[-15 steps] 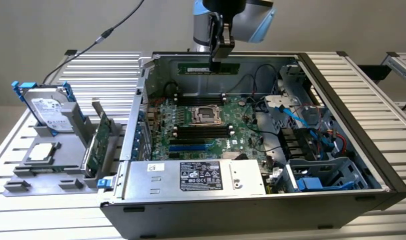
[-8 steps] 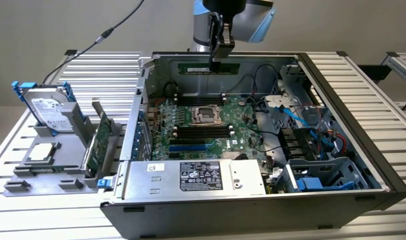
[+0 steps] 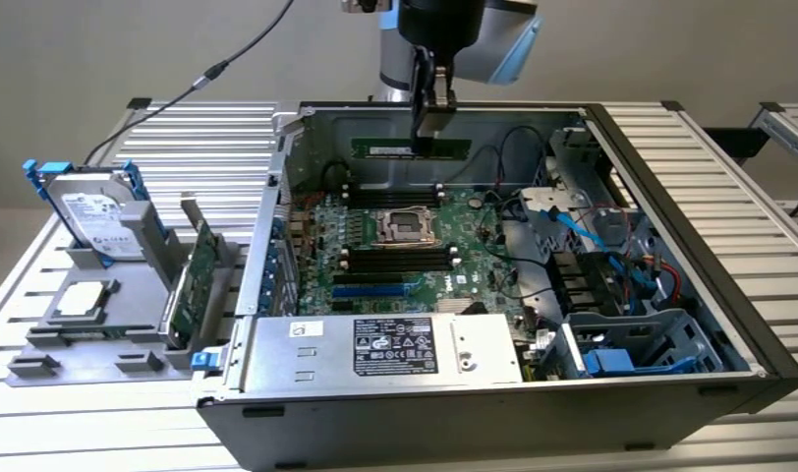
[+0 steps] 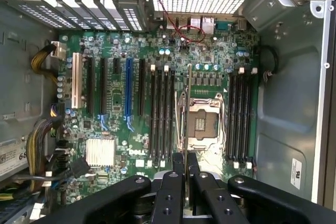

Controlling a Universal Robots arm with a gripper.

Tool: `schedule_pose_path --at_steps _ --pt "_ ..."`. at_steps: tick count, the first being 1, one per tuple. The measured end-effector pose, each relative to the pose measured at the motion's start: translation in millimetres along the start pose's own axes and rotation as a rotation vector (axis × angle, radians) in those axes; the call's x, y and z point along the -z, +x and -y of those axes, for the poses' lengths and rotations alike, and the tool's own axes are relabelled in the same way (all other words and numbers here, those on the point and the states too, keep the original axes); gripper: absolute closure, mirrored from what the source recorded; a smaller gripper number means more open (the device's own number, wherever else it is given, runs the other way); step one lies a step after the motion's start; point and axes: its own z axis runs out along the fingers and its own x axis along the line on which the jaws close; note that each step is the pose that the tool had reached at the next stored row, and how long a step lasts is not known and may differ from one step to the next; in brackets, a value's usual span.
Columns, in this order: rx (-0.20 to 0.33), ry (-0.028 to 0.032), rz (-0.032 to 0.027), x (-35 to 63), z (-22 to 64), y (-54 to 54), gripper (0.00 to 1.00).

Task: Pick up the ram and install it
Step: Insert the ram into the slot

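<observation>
The ram point(image 3: 386, 148), a long thin green stick, hangs level above the open computer case, over the motherboard's far edge. My gripper point(image 3: 432, 126) is shut on it near its middle, pinching it from above. In the wrist view the ram point(image 4: 189, 103) shows edge-on as a thin line running out from between my fingertips point(image 4: 178, 163), above the CPU socket point(image 4: 202, 124). Empty black memory slots point(image 4: 160, 114) lie on one side of the socket and more slots point(image 4: 239, 114) on the other.
The open tower case point(image 3: 713, 285) lies on its side on a slatted metal table, with the power supply point(image 3: 386, 349) at its near end and blue cables point(image 3: 596, 236) at the exterior view's right. On that view's left, a grey holder carries a hard drive point(image 3: 95, 211), an expansion card point(image 3: 196, 285) and a CPU point(image 3: 85, 300).
</observation>
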Motion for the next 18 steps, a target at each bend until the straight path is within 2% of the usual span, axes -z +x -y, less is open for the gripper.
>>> schedule_pose_path --at_steps 6,11,18 --pt "-0.013 0.0004 0.0005 -10.9 -1.1 4.0 0.86" --pt "-0.014 0.0006 0.0007 -20.0 -1.1 15.1 0.86" --pt "-0.014 0.0004 0.0004 -32.7 -2.7 23.1 0.86"
